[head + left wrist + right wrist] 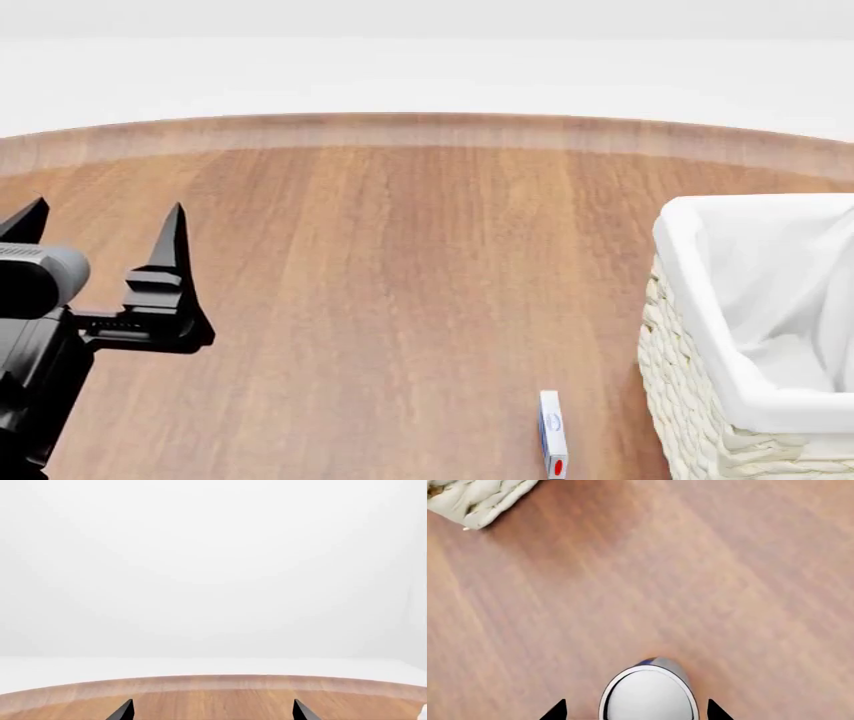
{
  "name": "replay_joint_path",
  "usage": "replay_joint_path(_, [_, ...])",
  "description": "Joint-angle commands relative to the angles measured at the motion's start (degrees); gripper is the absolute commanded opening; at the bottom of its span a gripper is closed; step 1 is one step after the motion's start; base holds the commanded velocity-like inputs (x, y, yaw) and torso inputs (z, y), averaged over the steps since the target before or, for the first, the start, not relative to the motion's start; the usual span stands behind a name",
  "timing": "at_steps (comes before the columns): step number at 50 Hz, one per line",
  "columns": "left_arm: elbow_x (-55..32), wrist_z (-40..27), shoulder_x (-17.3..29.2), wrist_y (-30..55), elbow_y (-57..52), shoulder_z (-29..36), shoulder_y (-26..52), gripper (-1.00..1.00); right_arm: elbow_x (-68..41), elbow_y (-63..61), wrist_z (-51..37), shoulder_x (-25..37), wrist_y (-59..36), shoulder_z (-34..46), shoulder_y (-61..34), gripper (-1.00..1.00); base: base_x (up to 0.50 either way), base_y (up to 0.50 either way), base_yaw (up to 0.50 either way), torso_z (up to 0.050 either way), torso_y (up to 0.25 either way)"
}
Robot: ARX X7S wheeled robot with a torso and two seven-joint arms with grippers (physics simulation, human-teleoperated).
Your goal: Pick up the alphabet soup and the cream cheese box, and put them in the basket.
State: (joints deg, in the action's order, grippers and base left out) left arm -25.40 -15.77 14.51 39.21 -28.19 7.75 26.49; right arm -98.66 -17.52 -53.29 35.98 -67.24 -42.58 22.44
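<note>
In the right wrist view a can with a pale top and a sliver of blue label, the alphabet soup [649, 695], stands upright between the two fingertips of my right gripper [636, 709]. The jaws are open, with a gap on each side of the can. The cream cheese box [553, 435], thin, white with blue print and a red mark, lies on the table just left of the basket [683, 290]. My left gripper [104, 210] is open and empty, raised at the left; in its own view [213, 710] it holds nothing. The right gripper and the can are out of the head view.
The wooden table [400, 280] has a curved far edge [427, 128] with white floor beyond. A corner of the basket [474, 500] shows in the right wrist view, some way from the can.
</note>
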Motion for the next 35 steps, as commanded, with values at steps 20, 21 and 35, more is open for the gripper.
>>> replay_joint_path(20, [-0.5,-0.2,0.6,-1.1,0.2,0.6,-1.1,1.0,7.8,4.1,7.2,-1.8,1.5,3.8,-0.6,1.0,0.0,0.0,0.0,0.0,0.0])
replay_joint_path(21, [-0.6,-0.2,0.7,-1.1,0.2,0.6,-1.1,1.0,8.0,4.2,7.4,-1.8,1.6,3.9,-0.6,1.0,0.0,0.0,0.0,0.0,0.0])
replay_joint_path(35, [-1.0,-0.5,1.0,-1.0,-0.3,0.9,-1.1,1.0,10.0,5.2,8.4,-2.1,1.9,5.8,-1.1,-1.0,0.0,0.0,0.0,0.0,0.0])
